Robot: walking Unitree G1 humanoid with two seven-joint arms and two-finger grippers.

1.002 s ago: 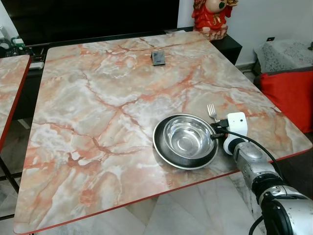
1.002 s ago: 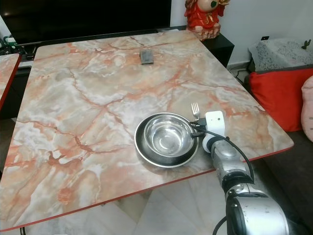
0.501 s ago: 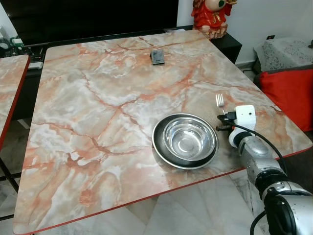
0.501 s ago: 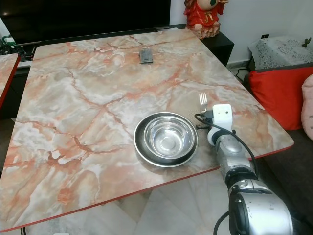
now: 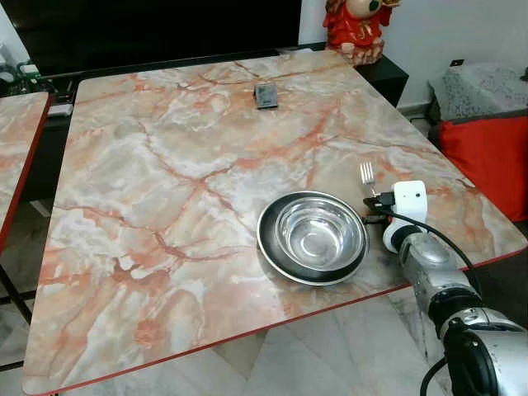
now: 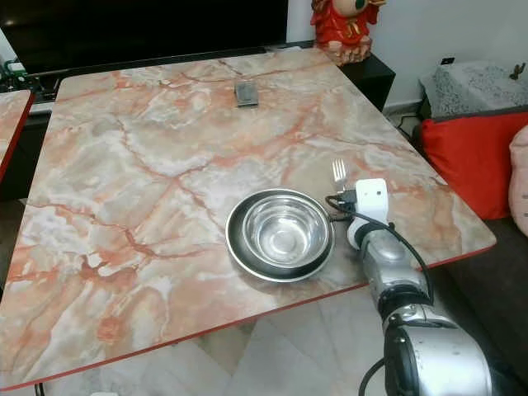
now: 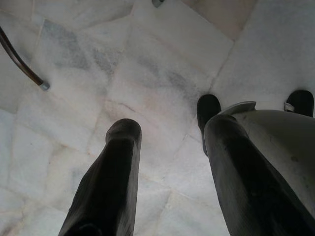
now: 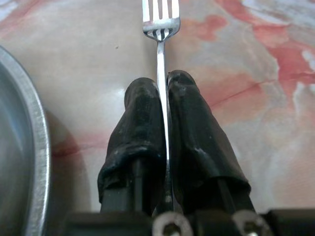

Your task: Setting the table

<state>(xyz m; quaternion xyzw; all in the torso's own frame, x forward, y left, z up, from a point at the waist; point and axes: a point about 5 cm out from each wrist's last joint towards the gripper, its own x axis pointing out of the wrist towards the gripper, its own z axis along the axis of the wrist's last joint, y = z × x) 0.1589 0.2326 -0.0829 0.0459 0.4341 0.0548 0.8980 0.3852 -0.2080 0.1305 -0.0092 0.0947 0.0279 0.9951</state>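
Fingers (image 8: 142,123) pinch one fork (image 8: 160,29) — one bowl (image 5: 313,238).

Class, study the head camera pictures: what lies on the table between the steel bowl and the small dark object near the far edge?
Nothing: between the bowl and the small dark object, the left eye view shows bare marbled table.

- We see a marble-patterned counter (image 5: 165,181) with a red edge; a second one (image 5: 16,148) stands just beside it.
- A dark cabinet (image 5: 165,33) runs behind, bearing a red figurine (image 5: 355,25).
- A red cushion (image 5: 487,157) lies at the right.
- Pale marble floor tiles (image 7: 147,88) lie below.
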